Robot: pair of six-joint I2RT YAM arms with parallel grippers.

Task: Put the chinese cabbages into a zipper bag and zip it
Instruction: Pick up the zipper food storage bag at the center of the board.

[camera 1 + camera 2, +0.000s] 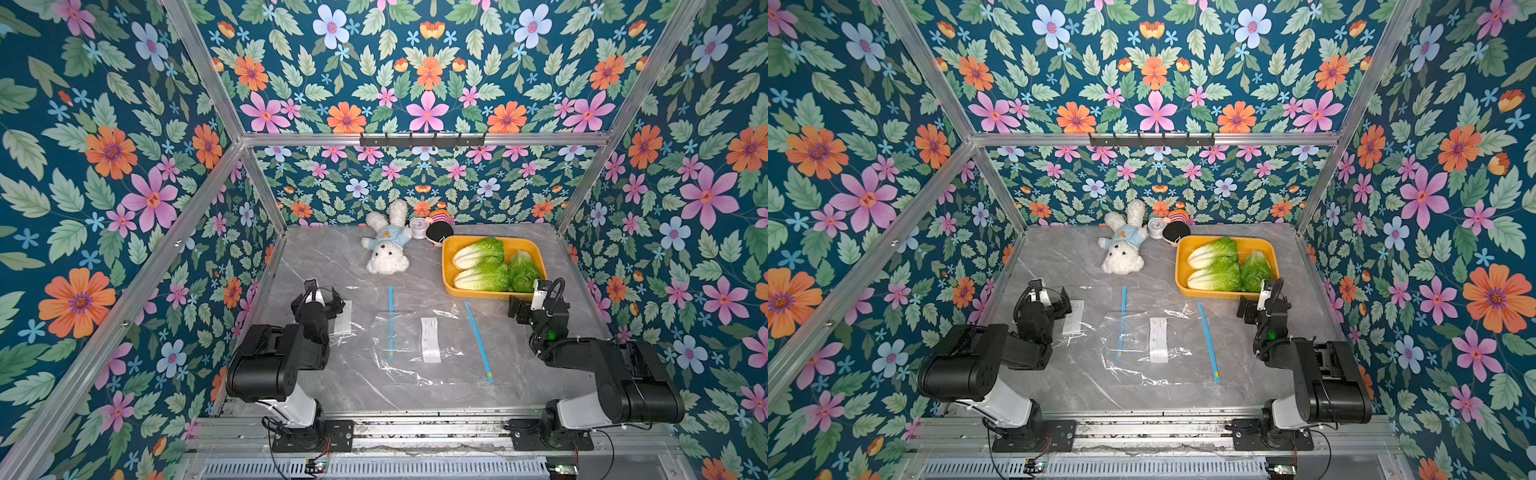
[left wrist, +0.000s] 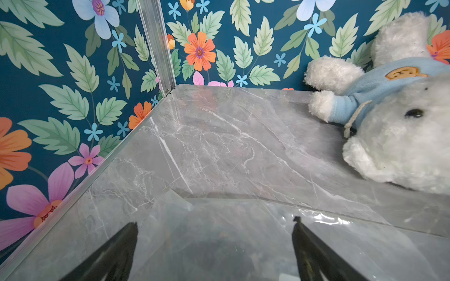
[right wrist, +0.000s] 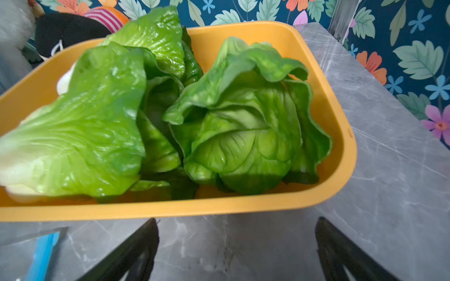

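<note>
Three chinese cabbages lie in a yellow tray (image 1: 445,268) at the back right: one at the rear (image 1: 478,251), one at the front (image 1: 482,275), one on the right (image 1: 523,270). The right wrist view shows them close up (image 3: 243,126). Two clear zipper bags lie flat mid-table, one with its blue zip strip (image 1: 478,340) on the right and one with its strip (image 1: 391,320) nearer the middle. My right gripper (image 1: 524,306) (image 3: 237,223) is open just before the tray's front wall. My left gripper (image 1: 318,296) (image 2: 215,225) is open and empty over the left bag's clear plastic (image 2: 243,243).
A white plush toy (image 1: 386,251) in a blue shirt lies at the back centre, near the left gripper's view (image 2: 401,136). A small round clock (image 1: 419,227) and a black-haired doll (image 1: 438,233) sit behind the tray. Floral walls and aluminium posts (image 2: 158,46) close the table in.
</note>
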